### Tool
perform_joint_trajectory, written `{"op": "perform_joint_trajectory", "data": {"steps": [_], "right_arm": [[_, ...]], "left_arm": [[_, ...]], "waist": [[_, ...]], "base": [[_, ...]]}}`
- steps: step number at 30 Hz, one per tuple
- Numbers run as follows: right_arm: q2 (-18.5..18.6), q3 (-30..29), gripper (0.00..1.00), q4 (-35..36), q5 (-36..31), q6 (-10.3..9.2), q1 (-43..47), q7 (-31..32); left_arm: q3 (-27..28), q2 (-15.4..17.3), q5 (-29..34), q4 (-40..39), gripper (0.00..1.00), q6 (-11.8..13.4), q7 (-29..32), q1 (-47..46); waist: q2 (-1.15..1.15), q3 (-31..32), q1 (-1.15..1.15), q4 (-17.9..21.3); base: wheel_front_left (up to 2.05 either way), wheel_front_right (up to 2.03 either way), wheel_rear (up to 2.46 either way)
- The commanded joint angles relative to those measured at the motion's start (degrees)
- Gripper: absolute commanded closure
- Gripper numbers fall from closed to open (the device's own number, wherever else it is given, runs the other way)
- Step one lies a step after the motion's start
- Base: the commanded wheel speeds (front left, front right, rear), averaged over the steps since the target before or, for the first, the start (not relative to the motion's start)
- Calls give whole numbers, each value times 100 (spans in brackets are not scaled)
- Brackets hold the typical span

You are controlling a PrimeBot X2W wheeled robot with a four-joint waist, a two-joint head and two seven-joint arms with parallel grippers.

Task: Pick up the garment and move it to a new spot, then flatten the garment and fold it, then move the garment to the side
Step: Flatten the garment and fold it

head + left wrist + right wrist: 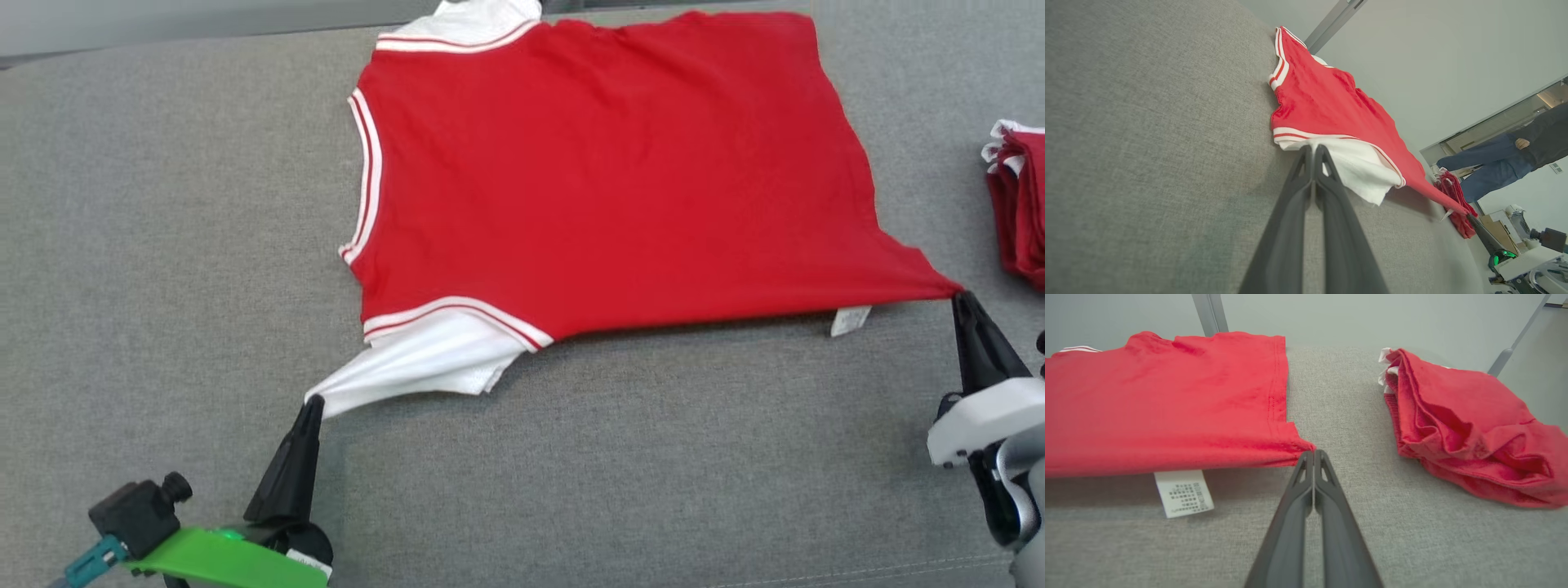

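Head view has the left gripper point(314, 402) reaching up from the lower left, its fingers point(290, 465) pressed together on the tip of the white sleeve point(424, 359) of the garment point(604, 163). The right gripper point(962, 296) comes in from the lower right, its fingers likewise clamped on the garment's red hem corner, which is drawn to a point. The garment, a red top with striped white trim, lies spread on the grey tabletop point(163, 245), its near edge slightly lifted between the two grips. A care label point(851, 320) hangs under that edge. To the right of the garment, apart from it, sits a stack of folded red clothes point(1019, 212).
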State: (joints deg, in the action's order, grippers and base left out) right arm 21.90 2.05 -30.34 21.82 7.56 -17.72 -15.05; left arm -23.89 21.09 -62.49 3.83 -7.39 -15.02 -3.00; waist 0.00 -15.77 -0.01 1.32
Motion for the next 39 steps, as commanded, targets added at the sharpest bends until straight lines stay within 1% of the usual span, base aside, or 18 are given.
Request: {"op": "perform_joint_trajectory", "data": {"steps": [1, 3, 5, 7, 11, 14, 16, 19, 23, 27, 28, 33, 39], "right_arm": [[83, -45, 100, 90, 104, -15, 277, -17], [138, -82, 100, 259, 131, -15, 586, -17], [130, -143, 100, 486, 115, -15, 936, -16], [205, -215, 100, 710, 100, -15, 1245, -17], [241, -312, 100, 1150, 81, -15, 1755, -17], [287, -246, 100, 1279, 108, -15, 1810, -8], [236, -162, 100, 1257, 183, -14, 1636, 154], [147, -19, 100, 1097, 290, -13, 1266, 528], [97, 198, 100, 767, 255, -13, 607, 913], [43, 275, 100, 474, 256, -12, -20, 934], [43, 275, 100, 474, 256, -12, -20, 934], [28, 303, 100, 54, 197, -12, -710, 812], [-76, 590, 100, -547, 108, -12, -1426, 704]], "left_arm": [[77, 31, -45, -77, 100, -14, -15, 258], [138, 24, -66, -211, 100, -13, -16, 504], [176, 84, -22, -342, 100, -4, -16, 752], [176, 132, -69, -536, 100, 70, 10, 968], [152, 271, -92, -1087, 100, 313, 166, 1261], [165, 255, -143, -1366, 100, 484, 277, 1218], [144, 219, -102, -1417, 100, 554, 358, 993], [40, 97, 22, -1277, 100, 610, 484, 549], [-58, -129, 148, -862, 100, 536, 513, -179], [-111, -297, 426, -301, 100, 354, 407, -938], [-111, -297, 426, -301, 100, 354, 407, -938], [-138, -491, 590, 398, 100, 200, 277, -1761], [-304, -562, 788, 1227, 100, 58, 216, -2518]], "waist": [[0, 386, 1, 6], [0, 467, 1, 4], [0, 544, 1, 6], [0, 586, 1, 10], [0, 628, 1, 58], [0, 620, 1, 132], [0, 605, 1, 171], [0, 544, 1, 196], [0, 396, 1, 214], [0, 179, 1, 184], [0, 179, 1, 184], [0, -121, 1, 161], [0, -477, 1, 180]], "base": [[0, 0, 0], [0, 0, 0], [0, 0, 0], [0, 0, 0], [0, 0, 0], [0, 0, 0], [0, 0, 0], [0, 0, 0], [0, 0, 0], [0, 0, 0], [0, 0, 0], [0, 0, 0], [0, 0, 0]]}}
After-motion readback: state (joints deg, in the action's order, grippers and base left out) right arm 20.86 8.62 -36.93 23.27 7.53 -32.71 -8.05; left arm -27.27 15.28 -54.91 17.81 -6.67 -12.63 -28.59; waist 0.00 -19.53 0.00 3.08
